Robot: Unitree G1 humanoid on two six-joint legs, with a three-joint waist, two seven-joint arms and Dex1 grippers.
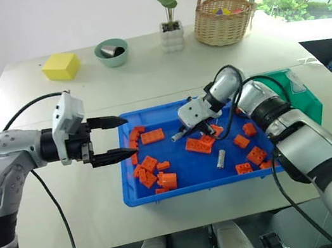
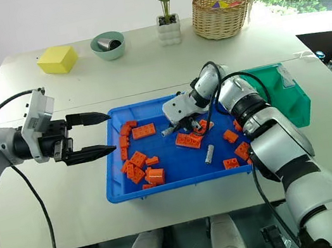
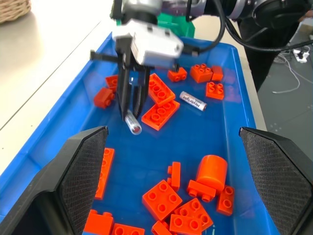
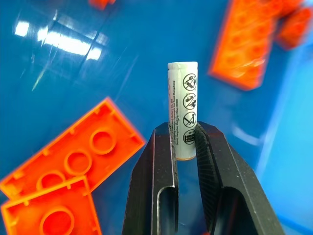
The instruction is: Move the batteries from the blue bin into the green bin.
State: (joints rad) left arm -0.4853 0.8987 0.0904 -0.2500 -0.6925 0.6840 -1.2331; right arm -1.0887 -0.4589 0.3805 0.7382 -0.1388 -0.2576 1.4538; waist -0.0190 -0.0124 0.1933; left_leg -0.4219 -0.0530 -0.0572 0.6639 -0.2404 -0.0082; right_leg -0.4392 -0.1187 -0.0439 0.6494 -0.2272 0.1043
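The blue bin (image 1: 184, 189) sits at the table's near edge and holds several orange bricks (image 1: 152, 136). My right gripper (image 4: 185, 134) is shut on one of the batteries (image 4: 182, 112), a silver-grey cylinder that sticks out past the fingertips just above the bin floor (image 1: 178, 136). A second battery (image 1: 221, 158) lies loose on the floor further right. My left gripper (image 1: 130, 134) hangs open and empty over the bin's left rim, pointing right. The green bin (image 2: 284, 95) stands against the blue bin's right side, behind my right arm.
Along the back of the table stand a yellow block (image 1: 60, 66), a teal bowl (image 1: 111, 51) with a metal piece in it, a potted plant (image 1: 172, 33) and a wicker basket (image 1: 224, 20). Black cables loop along both arms.
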